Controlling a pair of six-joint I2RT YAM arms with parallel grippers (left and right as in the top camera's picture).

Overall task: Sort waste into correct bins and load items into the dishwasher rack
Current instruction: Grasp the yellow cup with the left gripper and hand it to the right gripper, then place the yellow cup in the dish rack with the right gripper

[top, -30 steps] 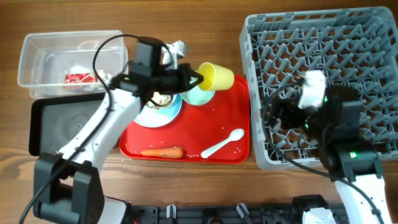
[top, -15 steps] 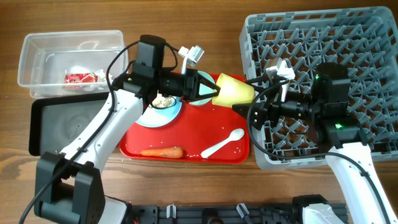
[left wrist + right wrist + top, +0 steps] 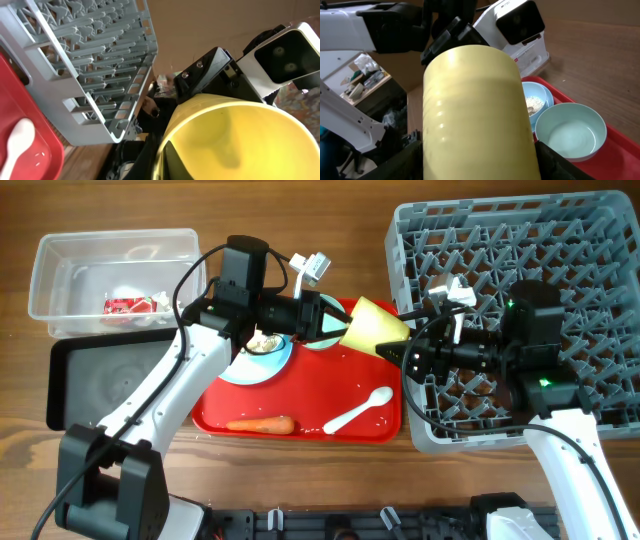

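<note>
While one small yellow plastic cup (image 3: 376, 325) blocks both wrist views, left gripper (image 3: 340, 323) clamps its rim; right gripper (image 3: 402, 348), at cup's 4 o'clock, grip undeterminable.

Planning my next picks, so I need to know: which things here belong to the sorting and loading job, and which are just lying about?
Job: yellow cup, blue plate with food scraps, mint bowl, white spoon, carrot, red wrapper in clear tub, black tray, dishwasher rack.
Lying about: red serving tray, only carrying the dishes.

a wood-grain table (image 3: 300, 210), with perhaps cluttered shelving (image 3: 360, 75) beyond.
</note>
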